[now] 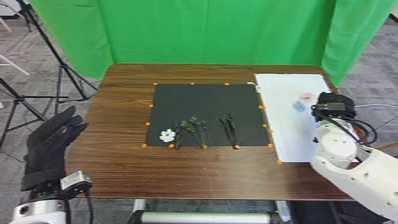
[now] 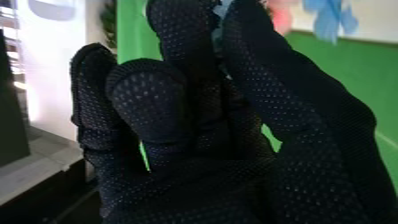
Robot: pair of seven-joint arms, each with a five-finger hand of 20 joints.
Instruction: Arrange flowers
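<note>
stems (image 1: 230, 131), thin and dark, are laid on the black mat (image 1: 204, 95), right of its lower middle in the head view. leafy sprigs (image 1: 191, 125) are set left of them, and a white flower (image 1: 167, 135) lies near the mat's lower left corner. on the white sheet (image 1: 293, 145), at the right of the frame, a pink flower (image 1: 306, 97) and a blue flower (image 1: 299, 106) are seen just beside the right hand (image 1: 333, 104). its fingers (image 2: 179, 30) are bent in close to the thumb, with little gap left; whether anything is pinched there, or how firmly, cannot be told. the left hand (image 1: 51, 142) is held at the lower left, off the tabletop (image 1: 195, 175), its fingers loosely extended and nothing held.

the blooms should be very light, with soft petals easily crushed or creased; the sprigs are likely to be springy and apt to snag. a hold is best taken low on a stem, or just beneath the flower head, with barely any squeeze, as a thin stem may slip or roll in dotted cloth. a bloom is probably to be carried next towards the mat.
</note>
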